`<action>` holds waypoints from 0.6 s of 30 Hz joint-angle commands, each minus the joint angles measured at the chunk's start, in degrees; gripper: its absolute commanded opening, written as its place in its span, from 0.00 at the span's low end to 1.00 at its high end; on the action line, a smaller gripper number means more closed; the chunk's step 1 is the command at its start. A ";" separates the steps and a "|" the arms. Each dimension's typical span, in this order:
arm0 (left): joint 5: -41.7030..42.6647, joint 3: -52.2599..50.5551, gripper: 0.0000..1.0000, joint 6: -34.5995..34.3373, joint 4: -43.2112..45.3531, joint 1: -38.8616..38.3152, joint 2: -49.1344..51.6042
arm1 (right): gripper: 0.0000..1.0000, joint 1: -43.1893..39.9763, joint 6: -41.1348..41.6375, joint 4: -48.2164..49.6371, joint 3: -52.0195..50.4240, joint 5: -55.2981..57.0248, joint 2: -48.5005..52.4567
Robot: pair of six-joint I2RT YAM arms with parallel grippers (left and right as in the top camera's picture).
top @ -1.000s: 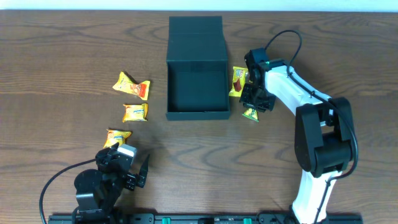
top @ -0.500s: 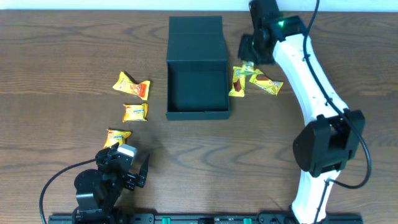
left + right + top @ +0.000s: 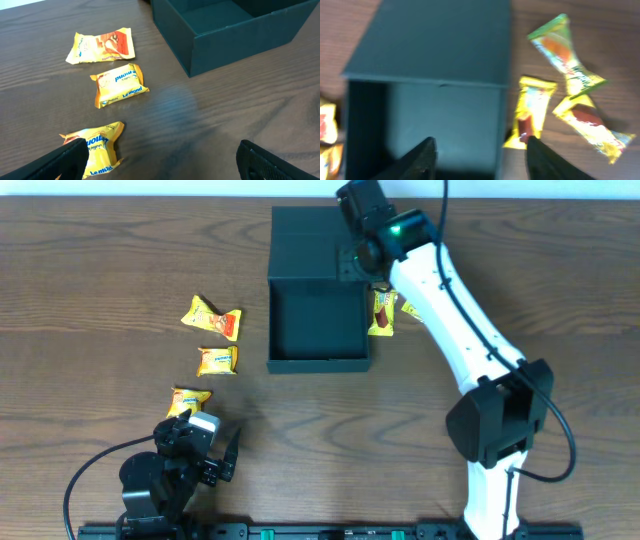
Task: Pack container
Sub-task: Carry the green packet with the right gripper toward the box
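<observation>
Over the container (image 3: 318, 364), right hand (image 3: 481, 159).

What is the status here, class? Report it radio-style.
Left gripper jaws open, empty. Right gripper over container, jaws open, empty. Container open, empty; snack packets outside, both sides.

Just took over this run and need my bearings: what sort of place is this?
Most likely a robotics lab or data-collection bench: a wood-grain table, the left arm and right arm mounted at its near edge, and snack packets laid out beside a dark teal box. The room itself is unseen.
</observation>
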 commanded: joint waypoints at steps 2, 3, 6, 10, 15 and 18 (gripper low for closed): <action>-0.17 -0.61 0.96 -0.22 0.20 -0.22 -0.33 | 0.69 -6.25 -5.20 2.01 0.33 2.03 1.64; -0.15 -0.61 0.95 -0.22 0.20 -0.22 -0.33 | 0.70 -7.56 -8.37 3.08 0.33 0.66 2.47; -0.15 -0.61 0.95 -0.22 0.20 -0.22 -0.33 | 0.70 -9.68 -14.34 5.79 0.33 0.39 4.42; -0.17 -0.61 0.95 -0.22 0.20 -0.22 -0.33 | 0.74 -10.86 -20.24 11.02 0.33 5.95 8.46; -0.15 -0.61 0.95 -0.22 0.20 -0.22 -0.33 | 0.74 -11.54 -21.75 13.70 0.33 6.36 13.25; -0.17 -0.61 0.95 -0.22 0.20 -0.22 -0.33 | 0.73 -11.69 -22.53 13.86 0.33 6.40 15.30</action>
